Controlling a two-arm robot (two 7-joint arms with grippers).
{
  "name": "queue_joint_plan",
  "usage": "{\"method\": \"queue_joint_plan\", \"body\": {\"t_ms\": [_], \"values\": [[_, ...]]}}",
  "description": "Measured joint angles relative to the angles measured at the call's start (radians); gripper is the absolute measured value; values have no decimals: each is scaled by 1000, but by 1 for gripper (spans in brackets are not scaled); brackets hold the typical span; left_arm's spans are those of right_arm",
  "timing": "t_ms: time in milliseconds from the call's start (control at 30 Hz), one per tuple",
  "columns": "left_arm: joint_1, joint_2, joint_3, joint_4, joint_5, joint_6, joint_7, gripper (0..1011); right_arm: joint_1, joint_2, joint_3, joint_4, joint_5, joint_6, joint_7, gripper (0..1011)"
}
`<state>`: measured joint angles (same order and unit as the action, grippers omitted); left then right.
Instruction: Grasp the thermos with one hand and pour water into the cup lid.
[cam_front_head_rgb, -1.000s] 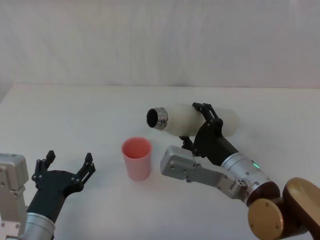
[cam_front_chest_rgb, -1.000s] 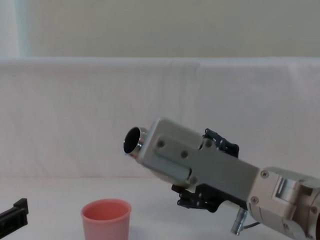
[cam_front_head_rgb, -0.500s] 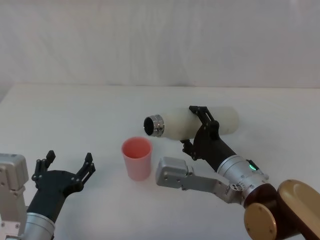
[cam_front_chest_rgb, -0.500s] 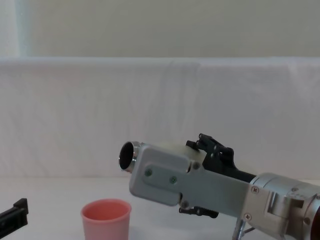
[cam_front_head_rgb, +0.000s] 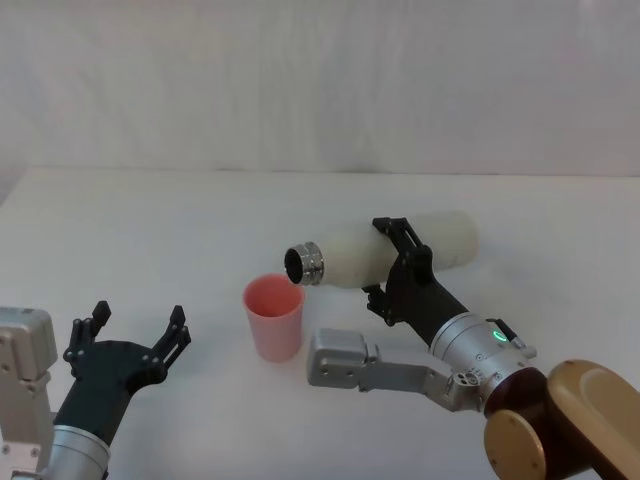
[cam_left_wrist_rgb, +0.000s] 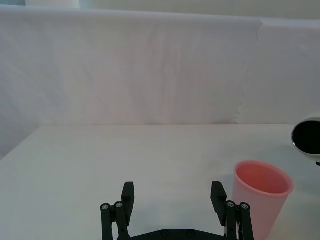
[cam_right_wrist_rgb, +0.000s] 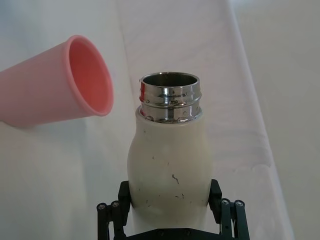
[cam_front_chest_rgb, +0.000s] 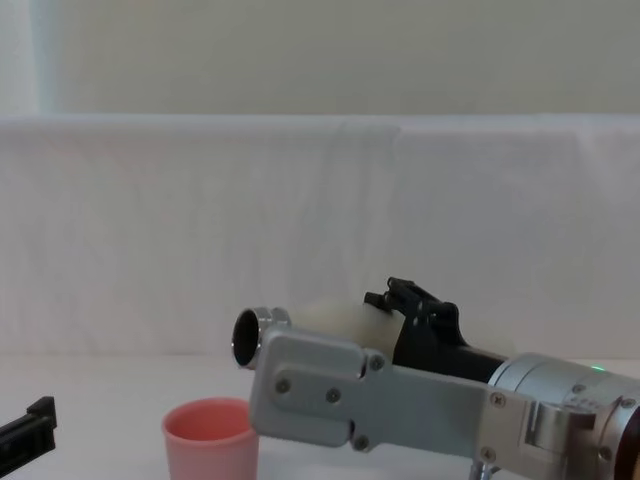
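The right gripper (cam_front_head_rgb: 392, 262) is holding the thermos (cam_front_head_rgb: 400, 251) up off the desk (cam_front_head_rgb: 150, 220), tipped over so it's lying pretty much horizontal, with the steel neck (cam_front_head_rgb: 303, 264) pointing toward the robot's left. The black fingers (cam_front_head_rgb: 398, 238) are clamped around the cream body at about its middle: in the right wrist view you can see one finger on each side of the bottle (cam_right_wrist_rgb: 170, 172), pressed up against it, with the shoulder and the open mouth (cam_right_wrist_rgb: 170, 82) sticking out well past the fingertips.

The cup lid (cam_front_head_rgb: 273, 316) (the little salmon-pink cup) is standing upright on the desk, just below and slightly to the left of the thermos mouth. From the chest view the neck (cam_front_chest_rgb: 249, 338) sits just above the cup's rim (cam_front_chest_rgb: 208, 420) and to its right, not touching it. The inside of the neck just looks dark, and I can't tell if any water is coming out.

The left gripper (cam_front_head_rgb: 128, 335) is parked low at the near left of the desk, well apart from the cup, with its fingers (cam_left_wrist_rgb: 128, 196) spread wide and nothing between them. In the left wrist view the pink cup (cam_left_wrist_rgb: 262, 204) stands off to one side of them, and the thermos mouth (cam_left_wrist_rgb: 307, 138) peeks in above it.
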<state>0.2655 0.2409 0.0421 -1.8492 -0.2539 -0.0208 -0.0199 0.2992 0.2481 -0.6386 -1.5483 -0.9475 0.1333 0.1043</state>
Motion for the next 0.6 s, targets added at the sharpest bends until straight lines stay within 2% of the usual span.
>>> {"method": "queue_joint_plan", "body": {"t_ms": [600], "values": [[0,0,0,0,0,0,0,1001,31,13,-21,-5,-46,39,68,955]]}}
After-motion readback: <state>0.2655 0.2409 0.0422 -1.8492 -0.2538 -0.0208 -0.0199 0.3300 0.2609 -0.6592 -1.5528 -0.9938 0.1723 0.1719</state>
